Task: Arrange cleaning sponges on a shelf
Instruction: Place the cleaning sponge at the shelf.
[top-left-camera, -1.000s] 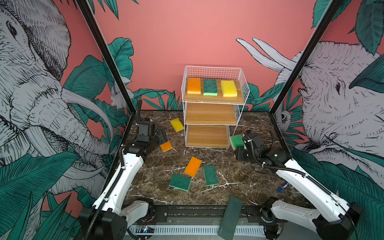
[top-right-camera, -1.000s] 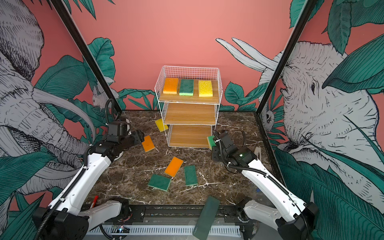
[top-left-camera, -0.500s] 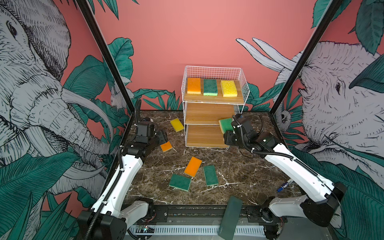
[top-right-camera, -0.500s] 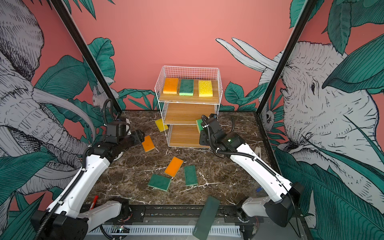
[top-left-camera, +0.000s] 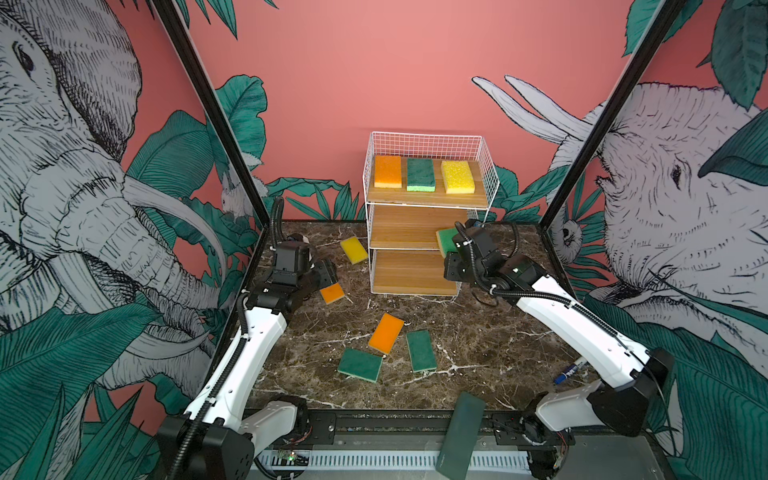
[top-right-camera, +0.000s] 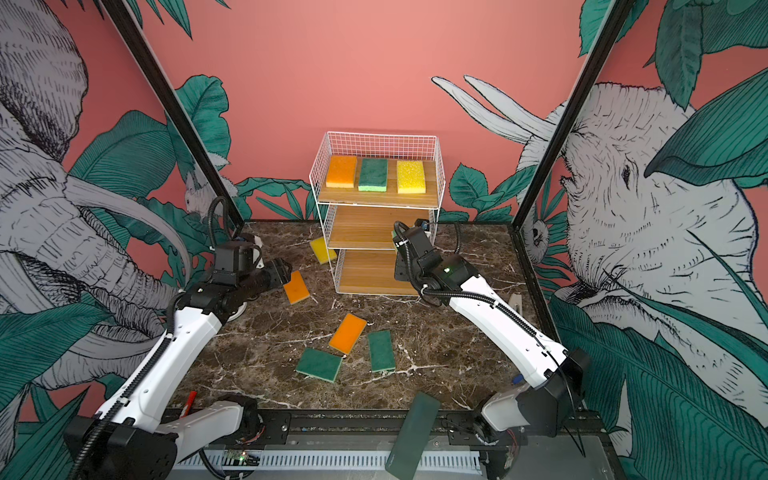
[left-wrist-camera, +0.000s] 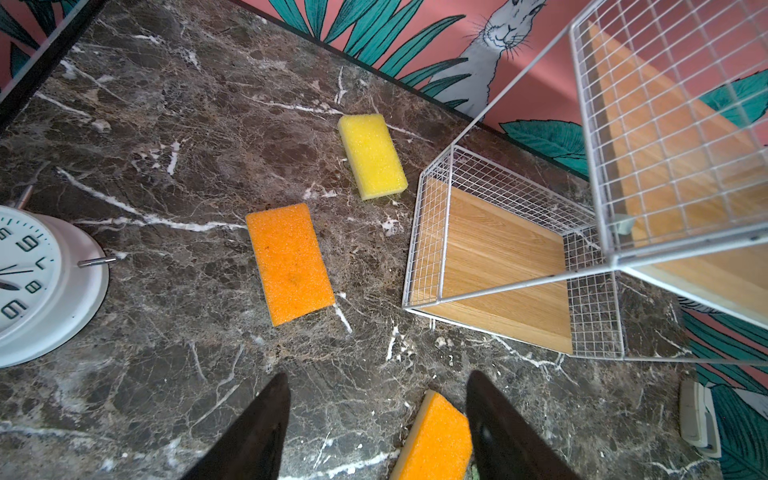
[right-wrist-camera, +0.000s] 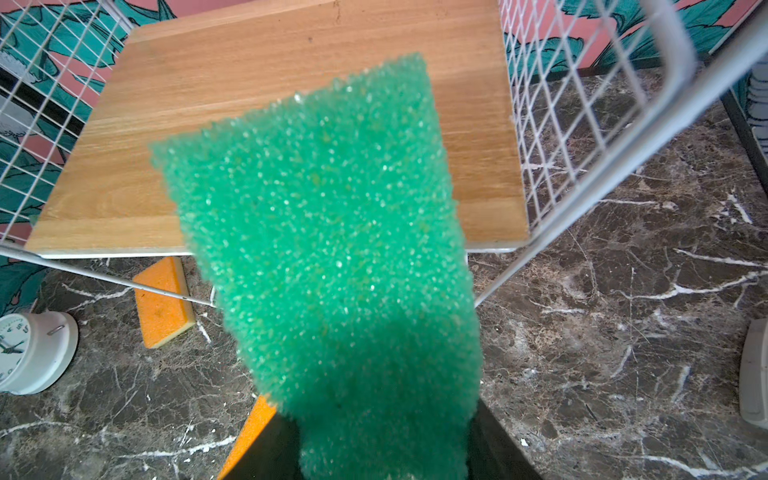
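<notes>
The white wire shelf (top-left-camera: 399, 232) stands at the back with an orange (top-left-camera: 388, 171), a green (top-left-camera: 420, 174) and a yellow sponge (top-left-camera: 457, 176) on its top board. My right gripper (right-wrist-camera: 380, 440) is shut on a green sponge (right-wrist-camera: 332, 249), held over the right front edge of the middle board (right-wrist-camera: 291, 83). My left gripper (left-wrist-camera: 378, 399) hangs open over the marble, left of the shelf, above an orange sponge (top-left-camera: 332, 293). A yellow sponge (top-left-camera: 354, 250) lies by the shelf's left foot. Another orange (top-left-camera: 386, 332) and two green sponges (top-left-camera: 360, 364) (top-left-camera: 421, 351) lie mid-table.
A long dark slab (top-left-camera: 459, 436) leans on the front rail. A white clock (left-wrist-camera: 37, 286) sits at the back left near my left arm. A blue marker (top-left-camera: 571, 371) lies front right, a red pen (top-right-camera: 189, 402) front left.
My right arm has swung left and up from the table beside the shelf, carrying the green sponge to the middle board. The left arm has barely moved.
</notes>
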